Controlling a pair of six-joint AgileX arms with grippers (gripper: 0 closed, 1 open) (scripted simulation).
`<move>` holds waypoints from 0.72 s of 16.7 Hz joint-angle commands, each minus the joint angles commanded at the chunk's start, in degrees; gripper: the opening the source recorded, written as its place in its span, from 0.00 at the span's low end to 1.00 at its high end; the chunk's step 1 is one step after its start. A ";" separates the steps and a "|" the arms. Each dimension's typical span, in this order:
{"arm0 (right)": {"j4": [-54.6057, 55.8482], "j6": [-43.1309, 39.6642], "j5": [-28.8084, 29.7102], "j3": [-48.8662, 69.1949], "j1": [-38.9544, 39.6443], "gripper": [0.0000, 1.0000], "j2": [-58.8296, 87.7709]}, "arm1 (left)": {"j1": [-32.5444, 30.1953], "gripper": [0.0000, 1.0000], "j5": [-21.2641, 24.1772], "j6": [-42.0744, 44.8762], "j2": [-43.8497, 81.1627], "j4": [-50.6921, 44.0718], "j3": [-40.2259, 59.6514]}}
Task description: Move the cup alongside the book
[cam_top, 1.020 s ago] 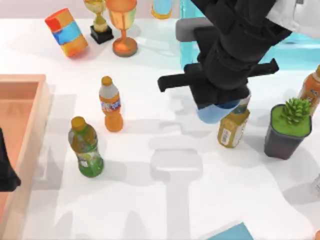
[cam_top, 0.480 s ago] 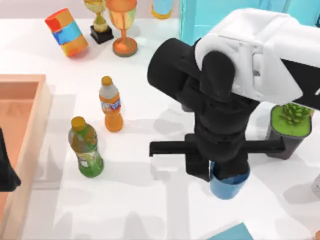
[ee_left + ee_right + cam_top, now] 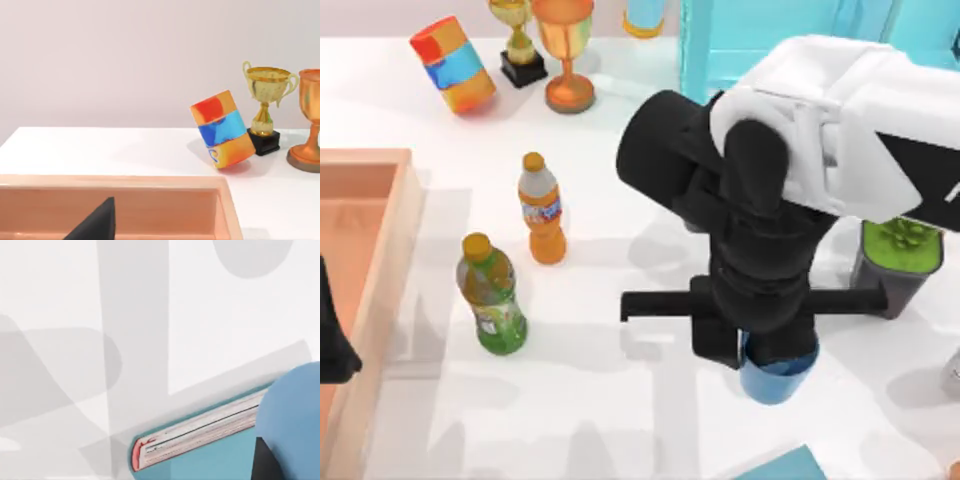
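Transport step: right hand (image 3: 770, 355) gripping small mid-blue round plastic cup (image 3: 777, 375), near flat teal book (image 3: 782, 467). Next: lower onto bench beside book, release.

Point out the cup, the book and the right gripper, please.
cup (image 3: 778, 376): top view, blue rim below the gripper.
book (image 3: 200, 430): right wrist view, page edge.
right gripper (image 3: 760, 345): top view, black body over the cup.

Bright, even light thru all 3 views; no glare, no dim corners. Soft grey shadows on white table (image 3: 610, 420), blurry-edged, several overlapping, so more than one light source. Broad arm shadows w/ faint edges across tabletop in right wrist view. Slight softness overall; no edge distortion seen.
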 joint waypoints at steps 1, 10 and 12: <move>1.76 -0.16 0.04 -1.72 -0.03 0.00 0.02 | 0.00 1.00 0.00 0.00 0.00 0.00 0.00; 12.16 -0.68 0.03 -11.81 -0.48 0.00 0.35 | 0.00 1.00 0.00 0.00 0.00 0.00 0.00; 12.16 -0.68 0.03 -11.81 -0.48 0.08 0.35 | 0.00 1.00 0.00 0.00 0.00 0.00 0.00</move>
